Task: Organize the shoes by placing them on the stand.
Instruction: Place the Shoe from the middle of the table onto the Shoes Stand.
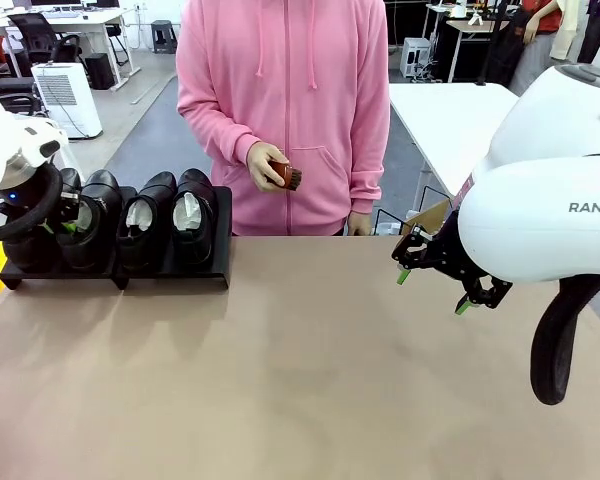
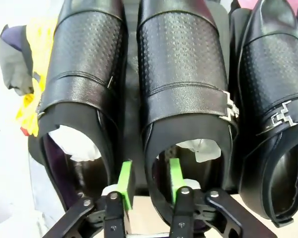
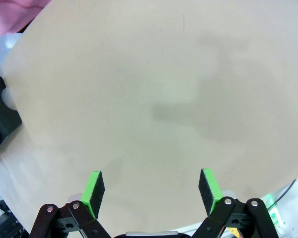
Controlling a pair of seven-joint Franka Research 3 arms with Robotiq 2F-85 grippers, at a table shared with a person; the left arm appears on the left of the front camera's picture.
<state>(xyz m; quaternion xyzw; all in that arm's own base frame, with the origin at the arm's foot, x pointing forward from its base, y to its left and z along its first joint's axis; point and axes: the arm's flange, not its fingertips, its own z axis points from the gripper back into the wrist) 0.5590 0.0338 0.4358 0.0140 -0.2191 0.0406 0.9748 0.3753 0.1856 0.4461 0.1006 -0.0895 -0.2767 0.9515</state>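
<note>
Four glossy black shoes stand side by side on the low black stand (image 1: 170,276) at the table's far left; the leftmost is mostly hidden behind my left arm, the others (image 1: 97,212) (image 1: 146,214) (image 1: 193,212) show white paper inside. My left gripper (image 1: 65,228) hangs over the second shoe's heel. In the left wrist view its green pads (image 2: 124,181) straddle the collar wall of the middle shoe (image 2: 181,74), one pad inside the opening and one outside, slightly apart from the leather. My right gripper (image 1: 432,292) hovers open over the table's right side, holding nothing.
A person in a pink hoodie stands at the far edge, holding a small brown brush (image 1: 286,176) in one hand. The tan tabletop (image 3: 164,99) lies under the right gripper (image 3: 151,191). A white table (image 1: 450,120) stands behind at right.
</note>
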